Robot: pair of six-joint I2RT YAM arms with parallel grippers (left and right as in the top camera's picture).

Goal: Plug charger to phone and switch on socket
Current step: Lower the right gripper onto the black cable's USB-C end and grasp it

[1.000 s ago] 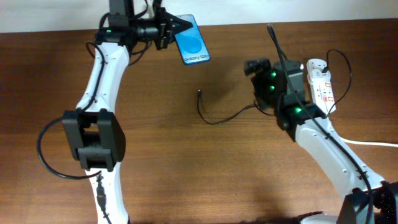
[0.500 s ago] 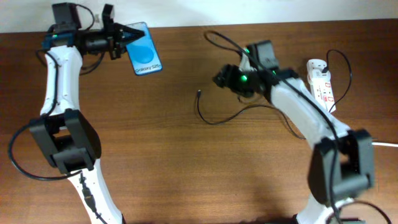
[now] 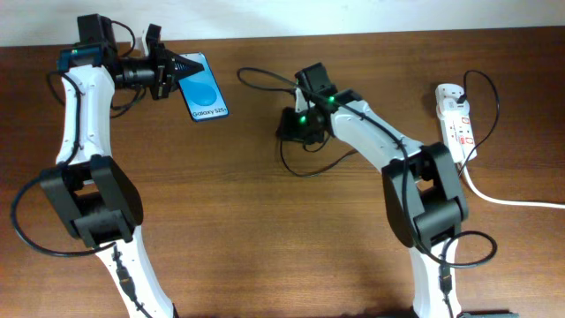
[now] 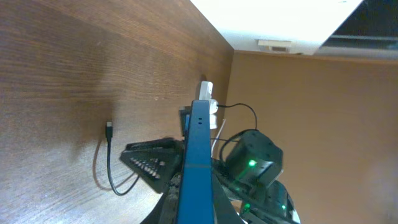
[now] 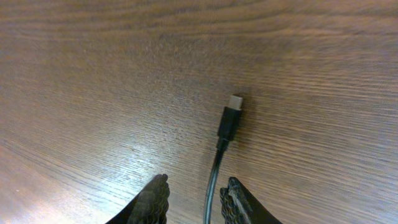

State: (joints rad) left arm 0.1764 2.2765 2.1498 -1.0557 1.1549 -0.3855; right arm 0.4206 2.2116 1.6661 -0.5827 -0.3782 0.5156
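My left gripper [image 3: 175,69] is shut on the phone [image 3: 205,88], holding it at the far left of the table with its blue screen facing up. In the left wrist view the phone [image 4: 198,155] shows edge-on between the jaws. The charger [image 3: 300,170] is a thin black cable curling on the wood. Its plug tip [image 5: 231,118] lies flat just ahead of my right gripper [image 5: 194,196]. The jaws straddle the cable, with a gap still showing on the left side. The socket [image 3: 455,110] lies at the far right, apart from both grippers.
A thick white cord [image 3: 503,199] runs from the socket towards the right edge. A thin black cable loops over the socket's top. The right arm [image 4: 252,162] with its green lights shows beyond the phone. The table's back edge meets a pale wall.
My right arm has swung left from beside the socket to the charger's plug end, and its jaws have narrowed around the cable. The left arm carried the phone leftwards.
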